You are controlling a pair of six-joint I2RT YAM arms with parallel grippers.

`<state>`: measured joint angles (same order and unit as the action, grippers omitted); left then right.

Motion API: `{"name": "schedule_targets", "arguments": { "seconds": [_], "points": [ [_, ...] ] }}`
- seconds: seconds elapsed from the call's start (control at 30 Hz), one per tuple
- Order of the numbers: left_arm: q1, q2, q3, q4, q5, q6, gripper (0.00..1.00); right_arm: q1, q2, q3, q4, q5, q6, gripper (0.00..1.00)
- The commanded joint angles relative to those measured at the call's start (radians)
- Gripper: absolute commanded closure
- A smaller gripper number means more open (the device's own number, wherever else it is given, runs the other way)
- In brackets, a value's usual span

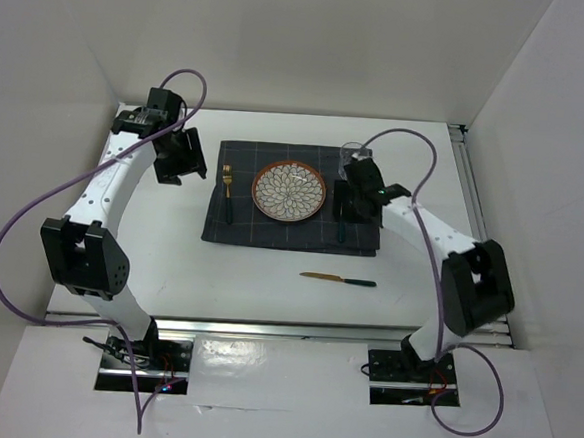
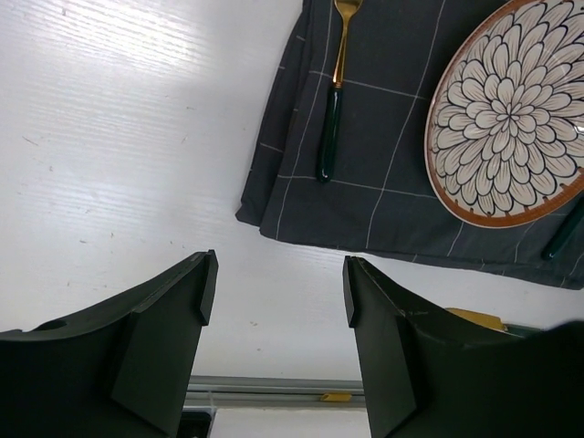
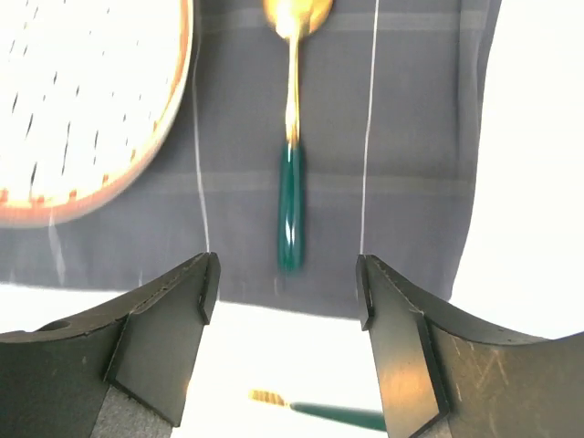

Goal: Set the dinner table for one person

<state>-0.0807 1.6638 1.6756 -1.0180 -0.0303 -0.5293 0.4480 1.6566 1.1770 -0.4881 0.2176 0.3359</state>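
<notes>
right pincer (image 3: 287, 287) spread, empty; spoon (image 3: 290, 210) just ahead of its tips, laid beside plate (image 3: 82, 91) as cutlery goes | left pincer (image 2: 278, 292) spread, empty; fork (image 2: 330, 128) ahead on mat (image 2: 392, 182) | knife (image 1: 338, 278) behind right pincer, off mat on dinner table (image 1: 246, 296), probably next

- White tubular left arm (image 1: 98, 190) with blocky black joint housings; small dark dots along one link, possibly screws.
- White right arm (image 1: 434, 229) with matching black housings.
- Thin purple cable (image 1: 185, 71) looping off the left arm; a second purple cable (image 1: 410, 133) on the right arm.
- Left gripper (image 2: 278, 283): two matte black wedge-shaped fingers (image 2: 155, 338).
- Right gripper (image 3: 287, 283): same shape, with fine scratches on one finger (image 3: 438, 365).
- Black base mounts (image 1: 132, 353) with thin red wiring.
</notes>
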Motion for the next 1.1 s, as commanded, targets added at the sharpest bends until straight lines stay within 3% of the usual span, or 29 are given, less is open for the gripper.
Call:
{"name": "schedule_targets", "arguments": {
  "seconds": [0.0, 0.2, 0.6, 0.83, 1.07],
  "points": [
    [-0.005, -0.006, 0.042, -0.004, 0.019, -0.006, 0.26, -0.02, -0.124, -0.14, -0.03, -0.153, -0.025, 0.27],
    [-0.024, 0.004, 0.078, -0.023, 0.007, -0.006, 0.26, -0.02, -0.333, -0.364, 0.04, -0.285, 0.064, 0.24],
    [-0.064, -0.073, 0.018, -0.014, -0.002, -0.024, 0.26, 0.003, -0.264, -0.479, 0.085, -0.497, 0.123, 0.17],
    [-0.117, -0.102, -0.011, -0.014, -0.002, -0.034, 0.26, 0.06, -0.284, -0.51, 0.071, -0.512, 0.164, 0.14],
    [-0.139, -0.113, -0.02, -0.014, -0.011, -0.044, 0.26, 0.189, -0.284, -0.445, -0.046, -0.377, 0.196, 0.12]
  ]
}}
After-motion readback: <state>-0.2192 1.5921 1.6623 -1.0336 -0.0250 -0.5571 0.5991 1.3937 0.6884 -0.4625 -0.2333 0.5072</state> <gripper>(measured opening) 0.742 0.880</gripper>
